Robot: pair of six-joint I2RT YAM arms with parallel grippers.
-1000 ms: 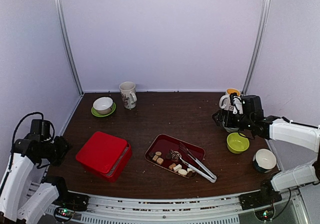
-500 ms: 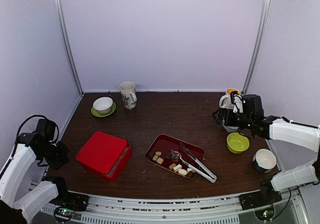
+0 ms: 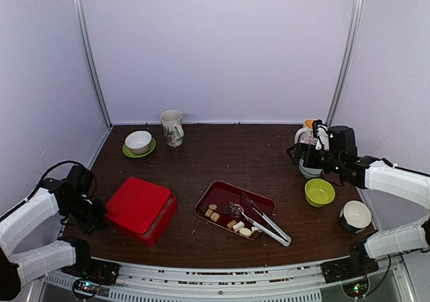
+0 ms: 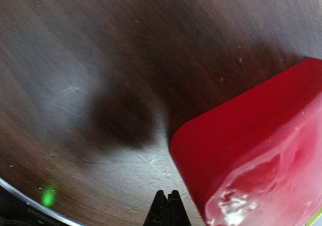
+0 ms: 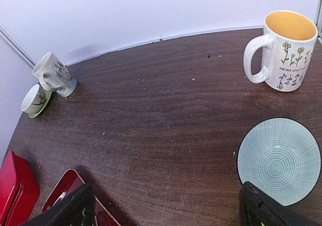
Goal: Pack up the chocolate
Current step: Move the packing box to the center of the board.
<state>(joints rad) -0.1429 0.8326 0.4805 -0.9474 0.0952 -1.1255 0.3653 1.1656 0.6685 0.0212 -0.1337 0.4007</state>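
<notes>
During the last second the left jaws have closed, empty, and come down low; the red box (image 3: 139,206), lid on, is just to their right. I think pushing the box to the right comes next. The chocolate (image 3: 213,214) lies in the tray (image 3: 222,189), well apart, between both jaws. The right jaws stand wide open, holding nothing. Dark wooden tabletop (image 3: 228,154), pale walls (image 3: 215,46).
</notes>
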